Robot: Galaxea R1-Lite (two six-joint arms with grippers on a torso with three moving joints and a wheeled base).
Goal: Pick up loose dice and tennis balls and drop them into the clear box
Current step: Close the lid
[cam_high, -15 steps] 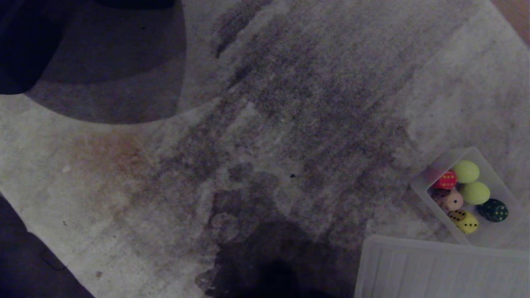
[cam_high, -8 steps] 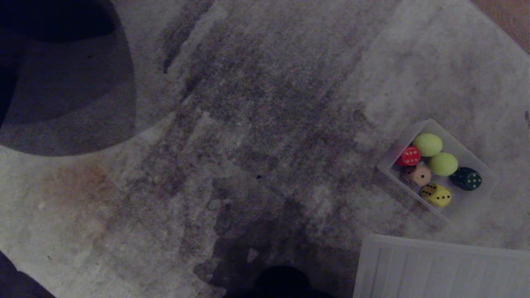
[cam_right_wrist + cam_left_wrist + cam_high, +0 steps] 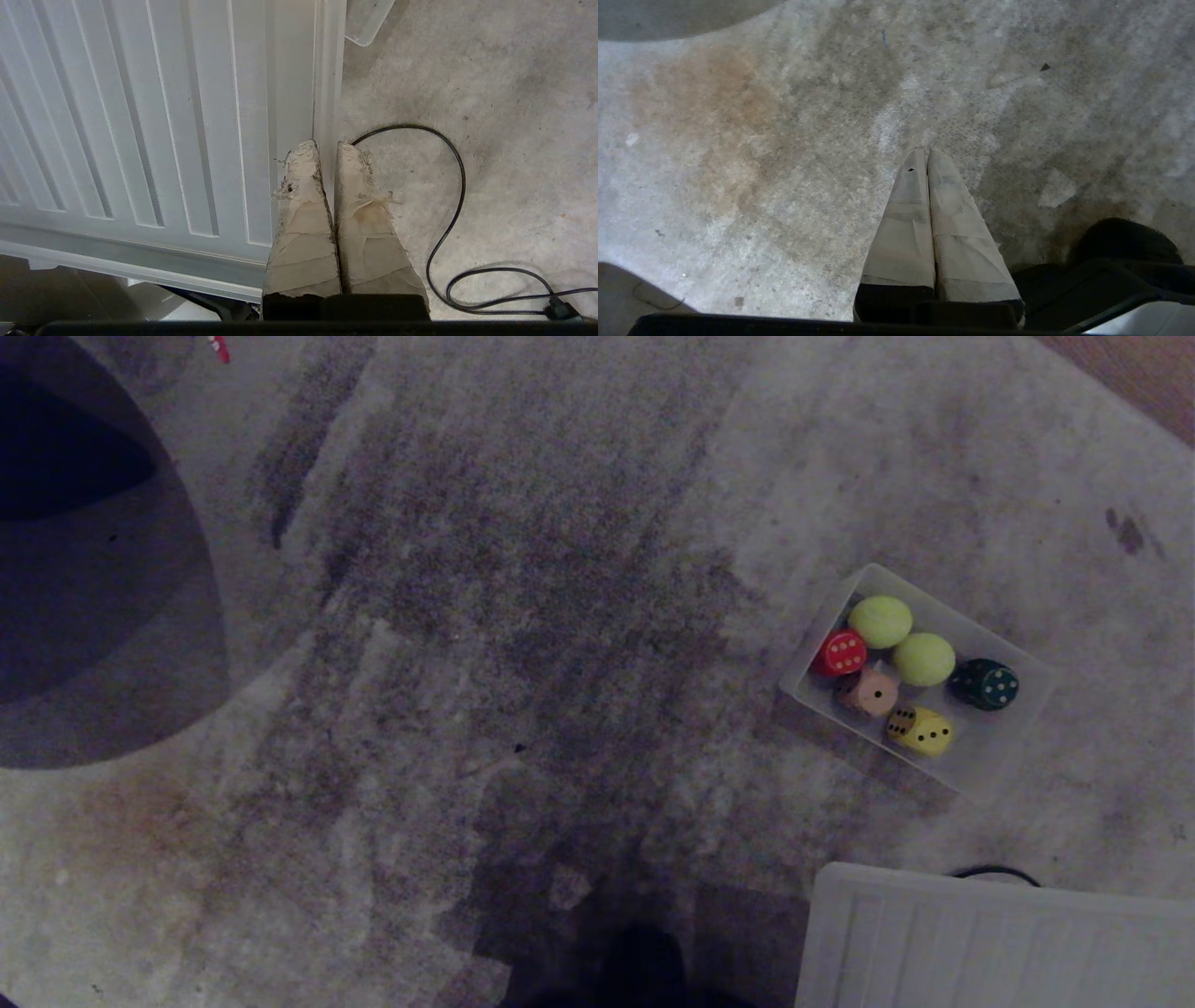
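From my station, the head view looks down on a stained grey rug (image 3: 560, 569). The clear box (image 3: 1013, 747) sits on the rug toward the right, well apart from both arms.

Contents of the box:
- Two tennis balls (image 3: 880, 621), side by side along the far wall, touching or nearly so.
- Red die (image 3: 841, 652), just beside the first ball.
- Beige die (image 3: 872, 692), next to the red one.
- Yellow die (image 3: 921, 730), next to the beige one along the near wall.
- Green die (image 3: 985, 683), just beside the second ball.

I see no dice or balls lying loose on the rug.

A ribbed white panel (image 3: 990, 943) lies at the lower right, near the box but not touching it. A black cable (image 3: 448, 210) loops over the rug beside the panel.

Left gripper (image 3: 927, 154): taped fingers pressed together, closed on nothing, hanging over bare rug.

Right gripper (image 3: 327, 144): taped fingers together, closed and empty, hanging above the panel's edge, with the cable just beside it. One corner of the box (image 3: 369, 23) shows beyond the panel in this view.

Neither arm appears in the head view.
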